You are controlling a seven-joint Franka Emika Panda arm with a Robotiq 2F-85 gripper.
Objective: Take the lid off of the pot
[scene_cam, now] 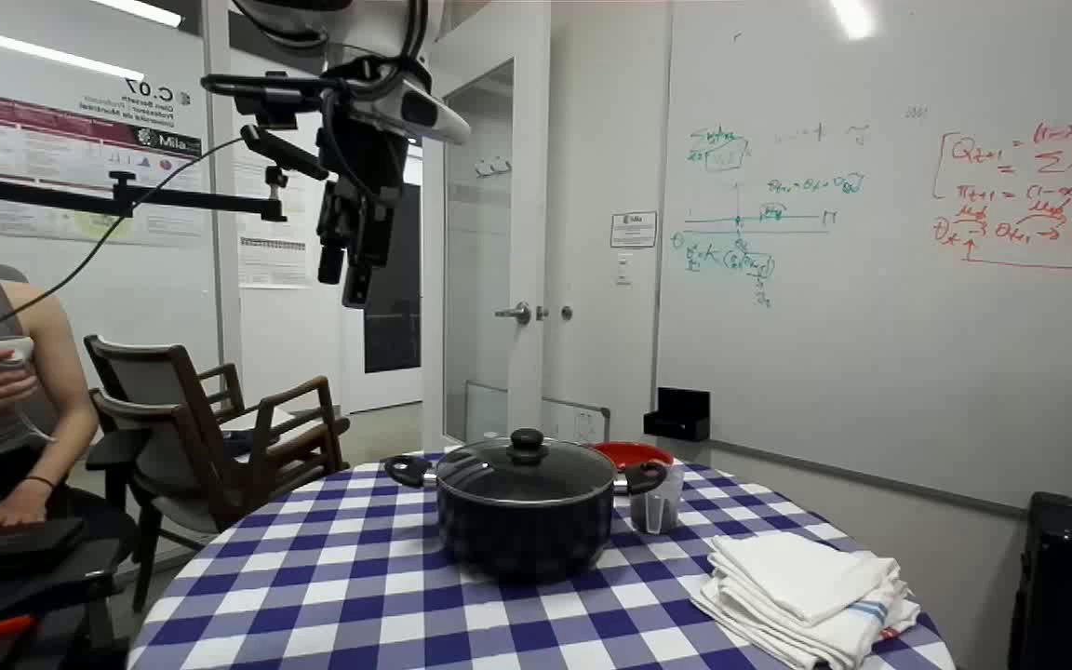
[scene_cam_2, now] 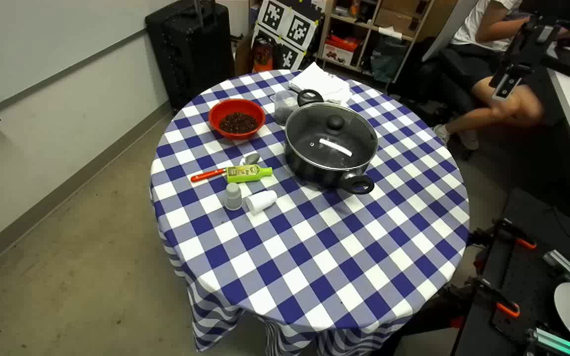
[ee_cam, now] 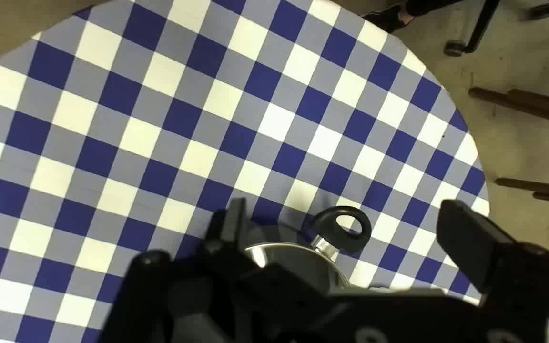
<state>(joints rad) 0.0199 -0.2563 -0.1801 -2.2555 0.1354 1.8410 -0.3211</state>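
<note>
The lid (scene_cam: pixel 480 476) is clear dark glass with a metal rim and a black centre knob. It sits on the wide black pot (scene_cam: pixel 525 544) on the checked table; both also show in an exterior view, lid (scene_cam_2: pixel 309 131) and pot (scene_cam_2: pixel 307 173). My gripper (scene_cam: pixel 343 279) hangs high above the table, well apart from the pot, and shows at the upper right in an exterior view (scene_cam_2: pixel 505 89). In the wrist view my gripper (ee_cam: pixel 346 214) has its fingers wide apart and holds nothing. Part of the lid (ee_cam: pixel 293 262) shows there; the knob is hidden behind the gripper body.
A red bowl (scene_cam_2: pixel 235 134) of dark bits and a clear cup (scene_cam_2: pixel 281 111) stand beside the pot. White folded cloths (scene_cam: pixel 801 596) lie near the edge. A green bottle (scene_cam_2: pixel 250 174), red-handled utensil (scene_cam_2: pixel 207 175) and two small cups (scene_cam_2: pixel 233 197) lie nearby.
</note>
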